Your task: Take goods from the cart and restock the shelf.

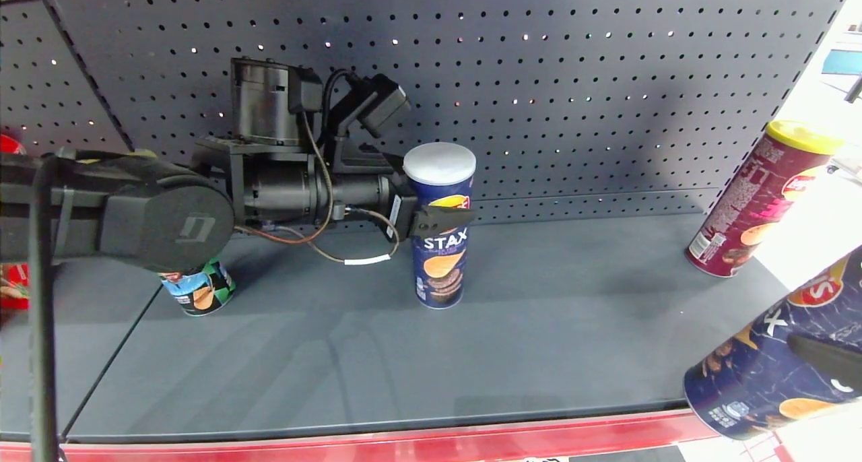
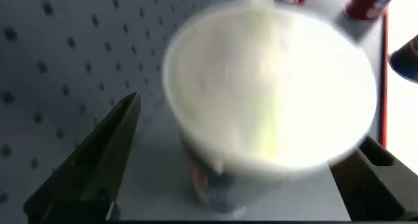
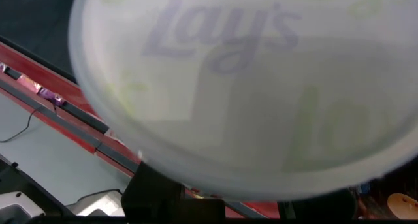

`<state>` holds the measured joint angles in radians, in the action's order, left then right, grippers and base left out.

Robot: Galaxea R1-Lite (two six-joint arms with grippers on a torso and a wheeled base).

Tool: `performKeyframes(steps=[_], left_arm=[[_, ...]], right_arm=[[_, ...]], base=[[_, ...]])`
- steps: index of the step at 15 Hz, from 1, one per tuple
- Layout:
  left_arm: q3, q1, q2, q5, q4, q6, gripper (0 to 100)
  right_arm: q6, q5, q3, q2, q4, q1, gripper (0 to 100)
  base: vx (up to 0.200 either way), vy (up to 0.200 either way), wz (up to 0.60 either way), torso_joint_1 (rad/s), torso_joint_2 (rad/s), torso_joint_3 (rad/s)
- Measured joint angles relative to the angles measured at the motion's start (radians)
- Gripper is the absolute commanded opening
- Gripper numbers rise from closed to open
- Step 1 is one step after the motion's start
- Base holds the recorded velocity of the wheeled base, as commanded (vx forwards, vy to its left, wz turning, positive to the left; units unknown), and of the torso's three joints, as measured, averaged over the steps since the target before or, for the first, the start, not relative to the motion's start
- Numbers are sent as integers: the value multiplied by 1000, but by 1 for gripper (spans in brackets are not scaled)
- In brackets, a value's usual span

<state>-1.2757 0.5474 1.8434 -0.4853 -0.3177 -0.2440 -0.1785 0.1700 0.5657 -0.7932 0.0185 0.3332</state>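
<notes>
Noting shelf (image 1: 572, 327) beneath the left pincer (image 1: 439, 209), whose spread fingers (image 2: 98, 162) flank the upright blue can (image 1: 441, 267), apparently about to be gripped, while the right pincer (image 1: 818, 357) pinches a second blue can (image 1: 754, 374), tilted off the shelf, presumably queued next.

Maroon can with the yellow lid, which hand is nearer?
Right. The right hand holds a blue can just in front of the maroon can; the left hand is mid-shelf, around the white-lidded can.
</notes>
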Motion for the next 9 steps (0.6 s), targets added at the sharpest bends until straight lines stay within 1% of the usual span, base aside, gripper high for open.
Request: performKeyframes(steps=[2,3,4,5,6,7,8,9], left_arm=[[0,7,21,26,-55,5,100],[1,11,29,33,-63,20,100],[2,18,35,42,-63,40,100],[2,29,37,64,-64,81,100],[2,47,39,90,-64,114,100],[1,57,41,101,-68,122,100],[4,61,43,102,-81,124,100],[8,63,45,102,-104,125,0]], right_arm=[[0,0,0,0,0,-1,0],[1,0,0,-1,0,-1,0],[1,0,0,-2,0,-1,0],[1,0,0,-2,0,-1,0],[1,0,1,-2,0,-1,0],[1,0,1,-2,0,-3,0],[1,0,1,-2,0,-5,0],[1,0,0,-2,0,-6,0]], base=[[0,0,0,0,0,0],[0,0,0,0,0,0],[0,0,0,0,0,0],[0,0,0,0,0,0],[0,0,0,0,0,0],[0,0,0,0,0,0],[0,0,0,0,0,0],[0,0,0,0,0,0]])
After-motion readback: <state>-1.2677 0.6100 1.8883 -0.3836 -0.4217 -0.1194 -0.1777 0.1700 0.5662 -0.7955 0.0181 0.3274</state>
